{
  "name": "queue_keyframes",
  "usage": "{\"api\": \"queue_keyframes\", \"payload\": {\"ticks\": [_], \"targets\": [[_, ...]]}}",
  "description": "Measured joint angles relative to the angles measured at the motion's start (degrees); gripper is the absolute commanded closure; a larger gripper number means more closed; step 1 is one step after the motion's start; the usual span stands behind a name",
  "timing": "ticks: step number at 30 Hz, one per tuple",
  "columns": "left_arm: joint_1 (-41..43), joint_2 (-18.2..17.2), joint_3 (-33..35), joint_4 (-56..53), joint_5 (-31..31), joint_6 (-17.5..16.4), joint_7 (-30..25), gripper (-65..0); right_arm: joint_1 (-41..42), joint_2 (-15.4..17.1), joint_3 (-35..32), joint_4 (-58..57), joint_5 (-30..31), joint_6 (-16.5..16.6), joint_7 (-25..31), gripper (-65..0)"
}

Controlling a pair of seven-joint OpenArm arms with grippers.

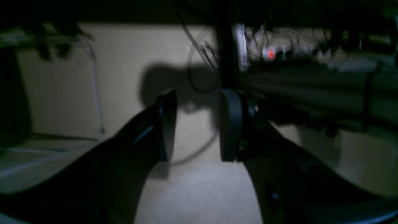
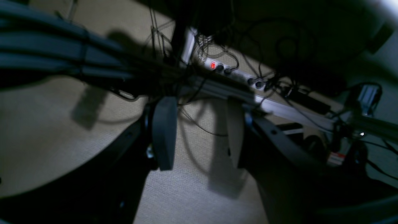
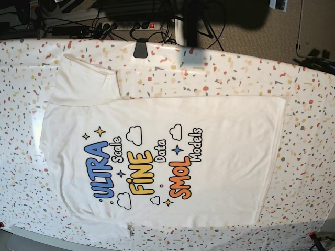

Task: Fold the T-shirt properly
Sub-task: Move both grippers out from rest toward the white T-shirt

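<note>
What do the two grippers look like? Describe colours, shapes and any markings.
The left gripper is black, with two flat, rounded, paddle-shaped fingers on curved dark arms. The right gripper has the same build: dark grey oblong pads and small screw holes on the right-hand arm. Dim, blurred frames show no markings.

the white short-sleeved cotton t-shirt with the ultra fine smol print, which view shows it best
The base view. The white short-sleeved cotton T-shirt lies spread flat, print up, on the speckled white table covering, nearly whole in frame. Neither wrist view shows it: each looks past its own open gripper, left and right, at beige floor and cables.
</note>
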Motion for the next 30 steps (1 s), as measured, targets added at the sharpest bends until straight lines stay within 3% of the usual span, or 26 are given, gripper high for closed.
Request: {"api": "queue_keyframes", "payload": {"ticks": [7,8,11,13,16,20,26,30], "targets": [[1.4,-1.1,-6.9,15.1,0.0,-1.2,1.3,-22.5,0.7,0.4,11.7,8.8,3.5,0.1,-0.9,-27.4],[1.2,-1.9,-7.0,16.9,0.2,-3.3,1.7,-22.5,1.0,1.0,13.0,9.8,3.3,0.3,-1.0,-27.4],[-0.5,-5.2,-6.9,20.9,2.6,-17.0,1.4,-22.5,2.1,4.8,14.9,13.1,-4.5,0.3,-1.2,-27.4],[-2.0,-7.5,-6.8,22.1,5.0,-21.4,0.8,-22.5,2.2,7.8,14.9,14.8,-12.2,0.3,-1.3,-27.4],[-5.5,-10.6,-6.8,21.8,8.5,-21.4,0.9,-22.6,2.0,12.4,14.9,15.9,-20.1,0.7,-1.6,-27.4],[-9.7,-12.5,-6.9,21.9,13.2,-21.8,-7.0,-23.2,2.0,17.5,14.9,18.1,-24.6,0.6,-0.9,-27.4],[-15.2,-13.1,-6.0,21.7,17.5,-24.1,-8.0,-23.3,2.0,19.3,14.8,19.3,-30.7,0.7,0.4,-27.7],[-18.0,-14.3,-1.9,18.8,19.1,-25.4,-8.5,-32.4,2.0,19.3,14.8,19.3,-34.8,0.7,3.1,-39.9]]}}
